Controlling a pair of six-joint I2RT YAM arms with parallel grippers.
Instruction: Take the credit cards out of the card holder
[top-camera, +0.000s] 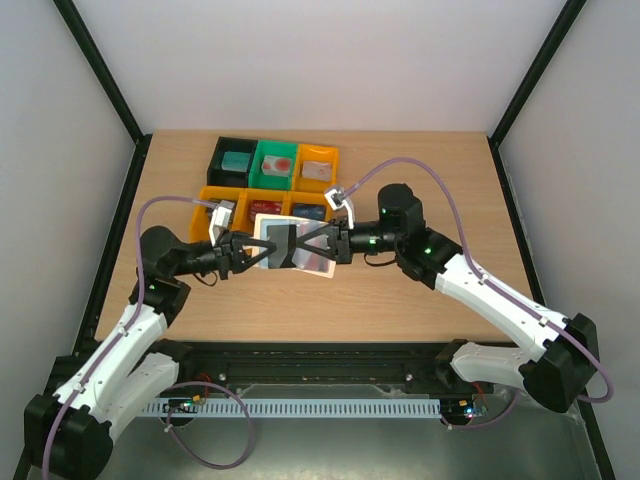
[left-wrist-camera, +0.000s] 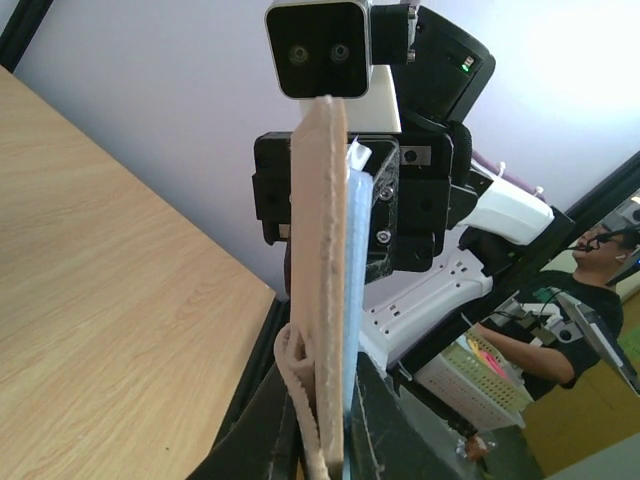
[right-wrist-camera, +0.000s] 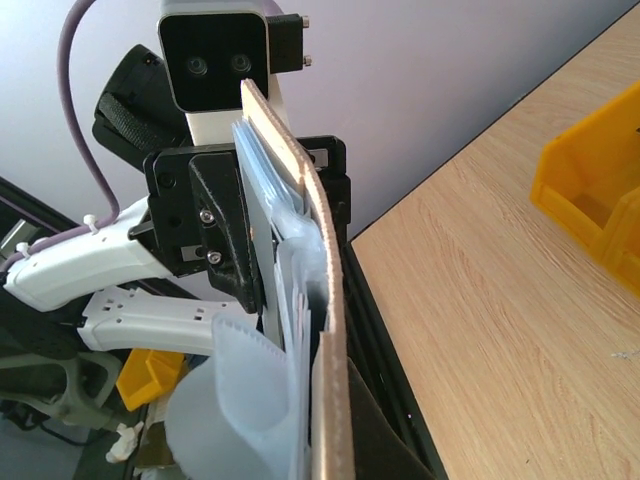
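The card holder (top-camera: 290, 247) hangs open above the table's middle, tan outside, grey-blue inside, stretched between both grippers. My left gripper (top-camera: 252, 250) is shut on its left edge and my right gripper (top-camera: 326, 243) is shut on its right edge. The left wrist view shows the card holder (left-wrist-camera: 325, 260) edge-on, pinched in my left gripper (left-wrist-camera: 335, 440). The right wrist view shows its tan cover (right-wrist-camera: 330, 380) and pale blue inner flaps (right-wrist-camera: 235, 420) in my right gripper (right-wrist-camera: 325, 450), with thin card edges (right-wrist-camera: 300, 300) tucked inside. A teal credit card (top-camera: 236, 160) lies in the black bin.
Behind the holder stand a black bin (top-camera: 222, 150), a green bin (top-camera: 262, 178) and an orange bin (top-camera: 332, 156), with yellow-orange bins (top-camera: 208, 193) in front of them. Several bins hold flat items. Black frame posts line the table's sides.
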